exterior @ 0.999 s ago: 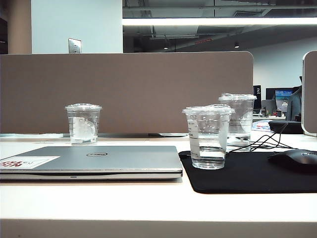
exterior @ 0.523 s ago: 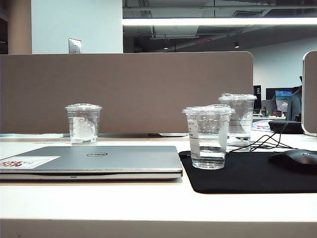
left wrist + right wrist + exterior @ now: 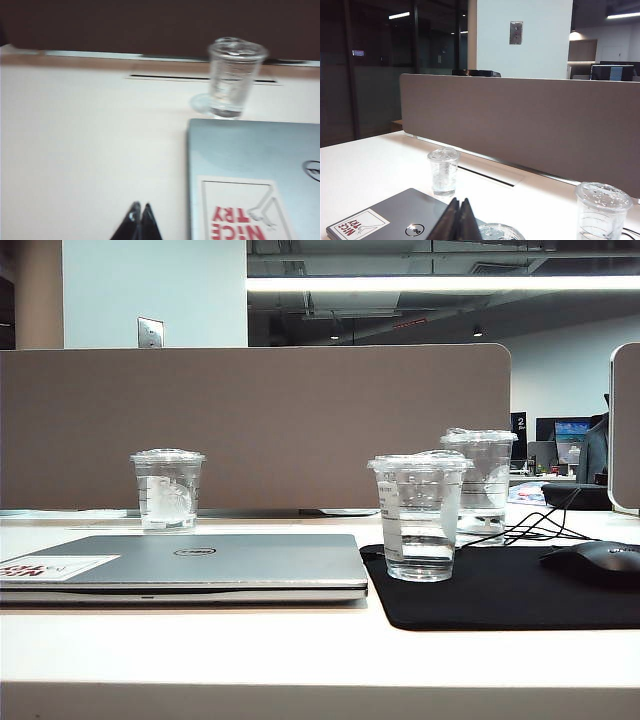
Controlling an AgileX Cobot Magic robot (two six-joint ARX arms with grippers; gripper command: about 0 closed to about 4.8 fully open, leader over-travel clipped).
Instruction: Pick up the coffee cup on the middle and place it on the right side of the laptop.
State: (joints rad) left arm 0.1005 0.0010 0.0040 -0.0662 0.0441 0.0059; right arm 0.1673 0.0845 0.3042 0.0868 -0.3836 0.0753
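Observation:
The coffee cup [image 3: 420, 515], a short clear lidded cup with faint white lines and some water, stands upright on the black mat [image 3: 500, 590], just right of the closed silver laptop [image 3: 200, 562]. In the right wrist view only its crinkled lid [image 3: 501, 232] shows, just past my right gripper [image 3: 460, 201], which is shut and empty above the laptop [image 3: 395, 215]. My left gripper [image 3: 141, 206] is also shut and empty, over bare table beside the laptop's stickered corner [image 3: 240, 210]. Neither gripper appears in the exterior view.
A clear cup with a round white logo [image 3: 168, 490] stands behind the laptop. A taller clear cup [image 3: 482, 475] stands behind the coffee cup. A black mouse [image 3: 595, 562] and cables [image 3: 530, 525] lie at the right. A brown partition [image 3: 260, 425] backs the desk.

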